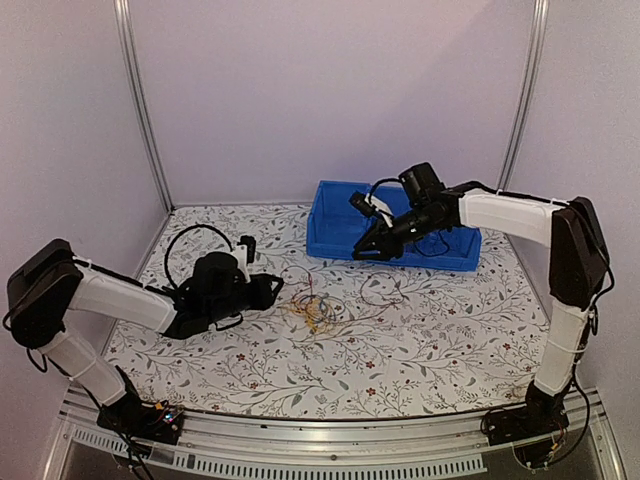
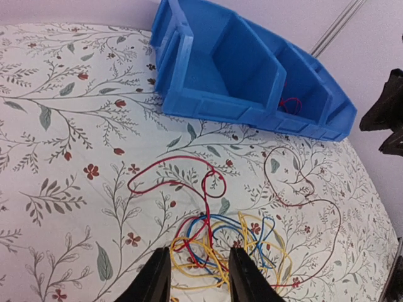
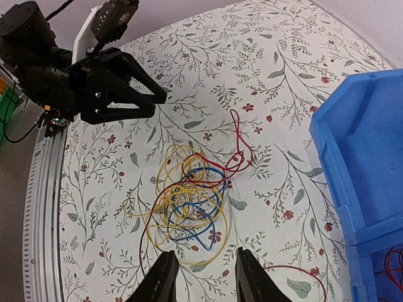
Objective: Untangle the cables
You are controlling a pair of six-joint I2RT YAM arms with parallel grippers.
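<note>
On the flowered table (image 1: 430,340), a blue bin (image 1: 335,240) at the back probably takes freed wires. The right gripper (image 3: 206,253) hangs open and empty by it. The left gripper (image 2: 198,255), also parted, sits low at the edge of the cables (image 3: 189,201) tangled mid-table, seemingly to pick one.

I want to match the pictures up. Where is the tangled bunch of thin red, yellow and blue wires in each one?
Top external: the tangled bunch of thin red, yellow and blue wires lies mid-table, between the two arms.
Left wrist: low in the middle.
Right wrist: near the centre.
Shared landmark: the blue plastic bin, behind the wires in the top view, at the upper right for the left wrist, at the right edge for the right wrist.
</note>
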